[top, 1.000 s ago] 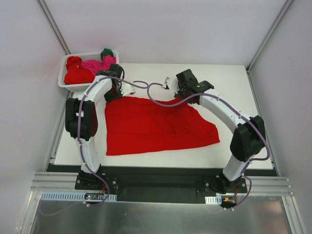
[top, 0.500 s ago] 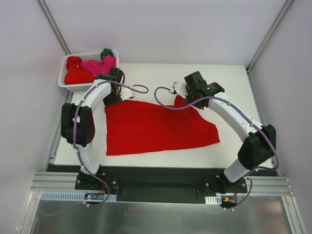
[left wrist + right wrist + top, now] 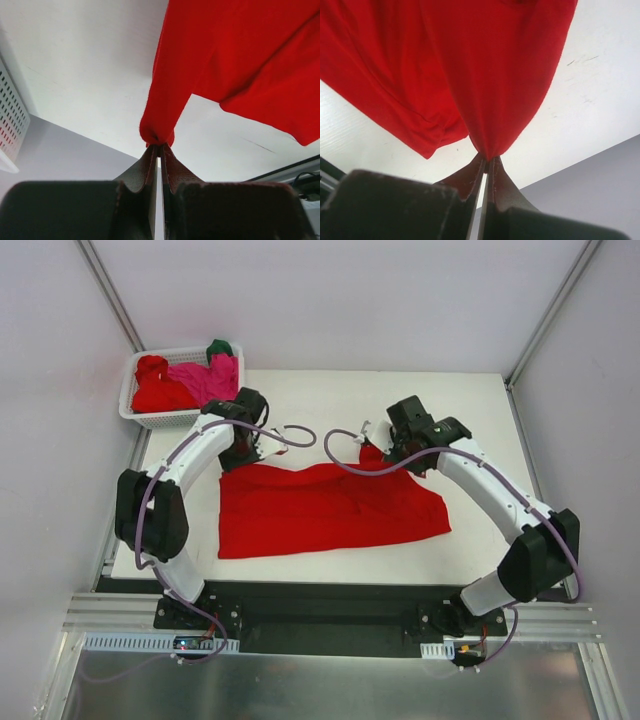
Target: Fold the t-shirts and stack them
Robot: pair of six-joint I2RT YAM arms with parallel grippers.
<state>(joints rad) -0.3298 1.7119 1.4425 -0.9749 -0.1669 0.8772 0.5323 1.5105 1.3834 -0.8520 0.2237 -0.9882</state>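
Red t-shirt point(image 3: 325, 508): spread on white table point(image 3: 300, 400), far edge raised. Left gripper point(image 3: 158, 146) and right gripper point(image 3: 488, 159): each pinched tight on a far corner. White basket point(image 3: 132, 412), far left: holds further t-shirts point(image 3: 190, 382).

Seen from above, the far corners of the bright red cloth t-shirt point(image 3: 320, 510) on the white bench point(image 3: 480, 400) are hidden under the wrists, as are the left tool point(image 3: 158, 147) and right tool point(image 3: 487, 159). Picture edges crop the t-shirt in both wrist views, and the white plastic lattice basket point(image 3: 12, 115). The magenta-pink shirt point(image 3: 205, 378) covers most of the dark green shirt point(image 3: 220, 347).
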